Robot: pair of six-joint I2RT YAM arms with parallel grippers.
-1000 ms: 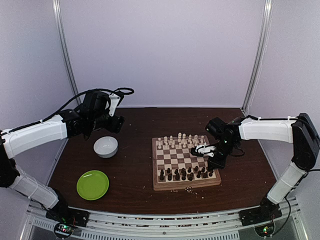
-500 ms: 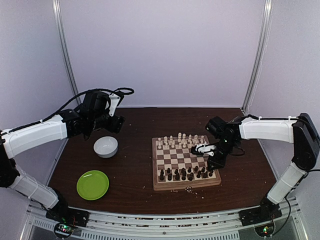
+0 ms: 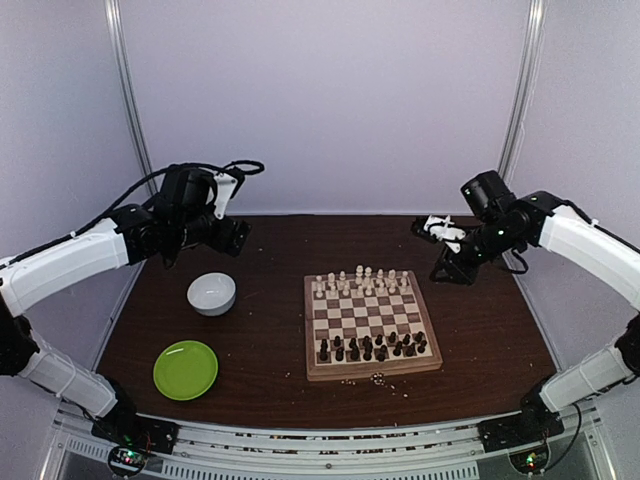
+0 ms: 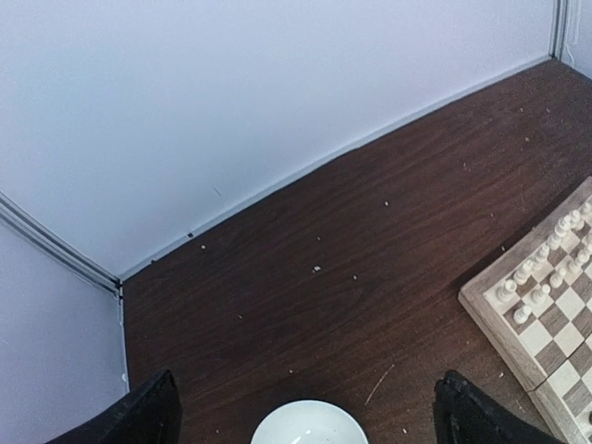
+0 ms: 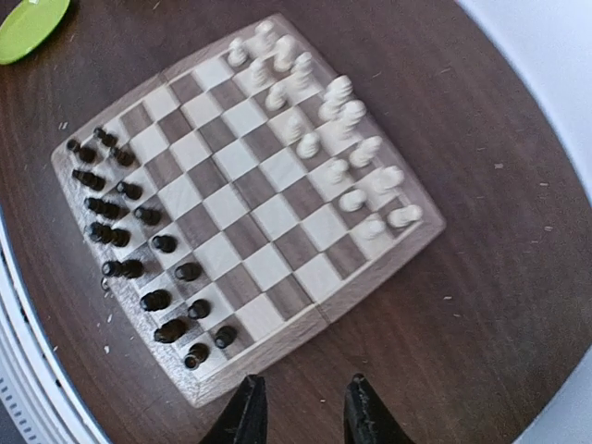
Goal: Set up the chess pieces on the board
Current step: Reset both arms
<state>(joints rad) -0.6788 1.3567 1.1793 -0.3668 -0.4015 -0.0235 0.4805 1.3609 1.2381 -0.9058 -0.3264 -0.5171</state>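
The board (image 3: 368, 318) lies at the table's middle right. Pale chess pieces (image 3: 360, 280) fill its two far rows and dark chess pieces (image 3: 370, 348) its two near rows. My right gripper (image 3: 452, 268) hangs above the table past the board's far right corner. In the right wrist view it (image 5: 303, 412) is open and empty, and the board (image 5: 250, 208) lies ahead of it. My left gripper (image 3: 232, 240) is at the back left. In the left wrist view it (image 4: 307, 407) is wide open and empty above the white bowl (image 4: 310, 425).
A white bowl (image 3: 211, 293) sits left of the board and a round green plate (image 3: 185, 369) lies at the front left. Pale crumbs (image 3: 380, 378) lie by the board's near edge. Walls close the back and both sides.
My right gripper has lifted off the board's right side and pulled back to the far right, empty. My left arm has shifted slightly.
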